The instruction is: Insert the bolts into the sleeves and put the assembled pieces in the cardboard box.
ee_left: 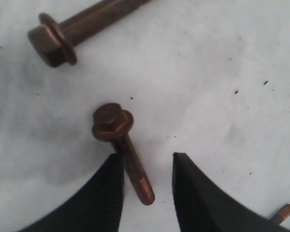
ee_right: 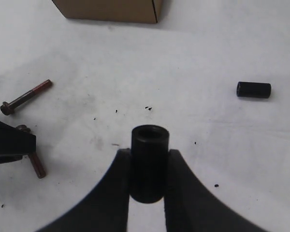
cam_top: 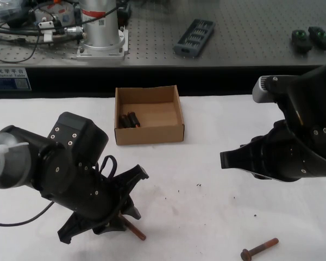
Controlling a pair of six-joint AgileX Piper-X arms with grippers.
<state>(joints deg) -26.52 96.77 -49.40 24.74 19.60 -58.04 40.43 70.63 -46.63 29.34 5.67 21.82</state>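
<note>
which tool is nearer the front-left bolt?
Left. The left tool straddles the bolt, a finger on each side. The right tool is across the bench, shut on a sleeve.

I log the cardboard box [cam_top: 150, 134] at the far middle of the desk [cam_top: 206, 206], with assembled pieces [cam_top: 129, 120] in its left part. One bolt [cam_top: 135, 230] lies front-left between the jaws of the left gripper [ee_left: 147, 156], and a second bolt [cam_top: 259, 249] lies front-right. A sleeve [ee_right: 150, 162] sits between the jaws of the right gripper [ee_right: 148, 151].
</note>
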